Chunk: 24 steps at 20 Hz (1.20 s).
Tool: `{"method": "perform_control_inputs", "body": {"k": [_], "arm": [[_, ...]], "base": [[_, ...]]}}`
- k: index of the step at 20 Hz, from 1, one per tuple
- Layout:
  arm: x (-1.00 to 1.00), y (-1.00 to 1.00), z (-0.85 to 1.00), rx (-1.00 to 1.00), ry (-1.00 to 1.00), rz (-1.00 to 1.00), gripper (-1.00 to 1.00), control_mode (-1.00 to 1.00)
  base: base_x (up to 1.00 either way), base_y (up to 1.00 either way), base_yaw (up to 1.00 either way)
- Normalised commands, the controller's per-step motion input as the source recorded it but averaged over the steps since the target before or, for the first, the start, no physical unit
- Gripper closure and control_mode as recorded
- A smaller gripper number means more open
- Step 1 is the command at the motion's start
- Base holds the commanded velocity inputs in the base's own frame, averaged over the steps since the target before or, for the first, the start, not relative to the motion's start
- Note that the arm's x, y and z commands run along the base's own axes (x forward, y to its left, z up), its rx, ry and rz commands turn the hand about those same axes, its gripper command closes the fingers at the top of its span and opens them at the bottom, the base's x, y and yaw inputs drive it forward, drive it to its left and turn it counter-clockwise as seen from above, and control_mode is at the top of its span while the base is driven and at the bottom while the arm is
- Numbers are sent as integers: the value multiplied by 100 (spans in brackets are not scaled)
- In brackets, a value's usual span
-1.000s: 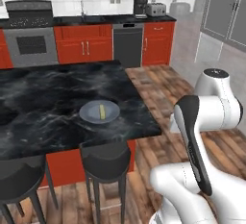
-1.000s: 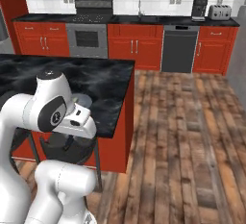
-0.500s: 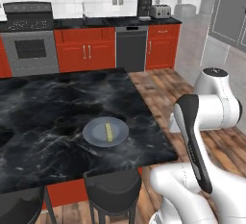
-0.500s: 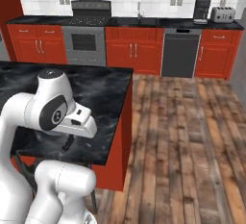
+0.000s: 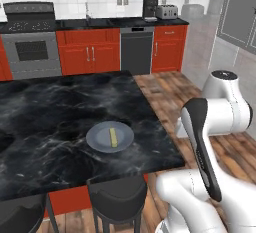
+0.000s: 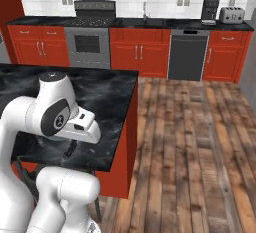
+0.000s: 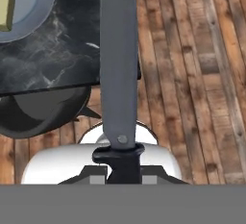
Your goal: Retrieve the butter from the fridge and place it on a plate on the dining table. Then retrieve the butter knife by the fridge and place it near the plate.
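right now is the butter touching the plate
Touching. In the left base view the butter lies flat on the plate on the dining table, with no gap showing; the hand view shows its end resting on the plate too.

No readable text or labels anywhere.

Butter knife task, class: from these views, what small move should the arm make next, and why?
Probably carry the slim dark-grey butter knife, clamped in the shut gripper, over the black marble dining table towards the round grey-blue plate. The pale-yellow butter stick already lies there; the knife hangs over the table's edge.
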Motion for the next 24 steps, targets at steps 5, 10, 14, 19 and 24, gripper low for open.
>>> {"method": "perform_control_inputs", "body": {"k": [5,10,14,19,24], "arm": [[34,21,0,0,0,0,100,-100],[73,42,0,0,0,0,100,-100],[74,18,-2,0,0,0,100,-100],[62,15,-6,1,1,0,100,-100],[26,-3,-6,0,0,1,100,-100]], "base": [[7,5,0],[0,0,0],[0,0,0],[0,0,0],[0,0,0]]}}
